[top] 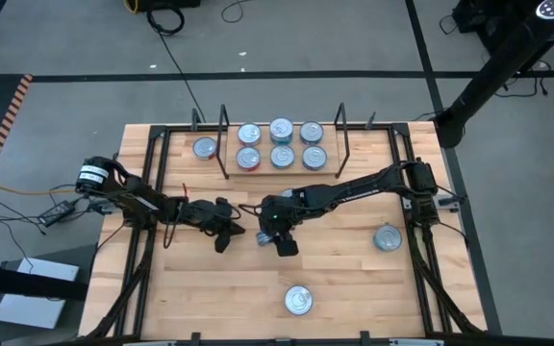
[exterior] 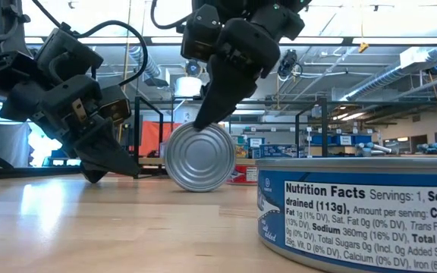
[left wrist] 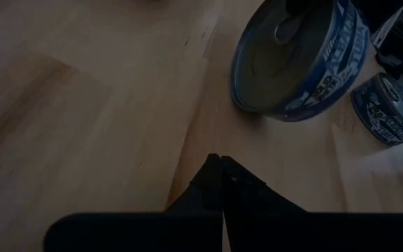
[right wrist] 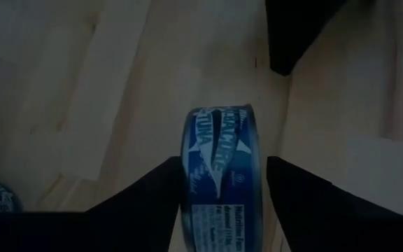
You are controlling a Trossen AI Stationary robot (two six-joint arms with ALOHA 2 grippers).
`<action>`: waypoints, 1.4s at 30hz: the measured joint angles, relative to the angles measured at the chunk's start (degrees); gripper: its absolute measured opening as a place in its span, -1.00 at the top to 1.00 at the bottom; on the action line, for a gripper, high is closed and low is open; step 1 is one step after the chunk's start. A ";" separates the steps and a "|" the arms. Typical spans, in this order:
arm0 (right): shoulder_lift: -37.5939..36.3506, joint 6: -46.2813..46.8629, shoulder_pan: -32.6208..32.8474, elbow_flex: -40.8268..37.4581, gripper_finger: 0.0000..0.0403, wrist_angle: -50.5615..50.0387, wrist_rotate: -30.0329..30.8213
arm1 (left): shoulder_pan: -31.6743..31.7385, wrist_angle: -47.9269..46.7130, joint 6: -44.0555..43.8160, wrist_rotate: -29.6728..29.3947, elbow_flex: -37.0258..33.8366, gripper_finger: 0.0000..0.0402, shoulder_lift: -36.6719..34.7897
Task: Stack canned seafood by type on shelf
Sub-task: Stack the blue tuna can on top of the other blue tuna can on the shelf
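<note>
A blue-labelled tin (right wrist: 219, 168) stands on its edge on the bench (top: 344, 279) near the middle, its silver base (exterior: 200, 157) facing the low camera, in front of the shelf (top: 280, 171) where six tins (top: 281, 144) already lie in two rows between the black wire end frames. The right claw (right wrist: 219, 185) hangs over this tin with a finger on either side of it, the jaws parted and not yet touching the label, so nothing is gripped. To do this step well, I judge the claw should come down squarely so both pads meet the flat lid and base together; an uneven close could set the tin rolling, since only its rim rests on the wood. The right arm reaches in from the bench's right side, bent down steeply at the wrist. The left claw (left wrist: 221, 171) is closed and empty, its tip resting low just beside the standing tin. Other tins lie flat: one (top: 388, 237) near the right edge, one (top: 298, 300) at the front, one (top: 205, 147) left of the shelf.
</note>
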 joint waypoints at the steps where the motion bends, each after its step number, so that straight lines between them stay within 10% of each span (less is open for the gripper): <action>1: 0.00 -0.03 0.00 -0.17 -0.05 0.09 0.02 | 0.00 0.02 0.00 0.00 0.00 1.00 0.00; 15: -2.58 -0.28 -0.58 0.50 0.25 -3.69 5.41 | 0.00 0.02 -0.28 -0.07 0.00 1.00 0.00; 30: -18.45 -11.78 -12.89 6.65 0.24 -21.88 41.27 | 0.00 0.02 -0.50 -1.71 0.00 1.00 0.00; 42: -15.92 -28.15 -29.35 3.71 0.24 -12.37 38.29 | 0.02 -0.10 -0.49 -3.04 -0.02 1.00 0.02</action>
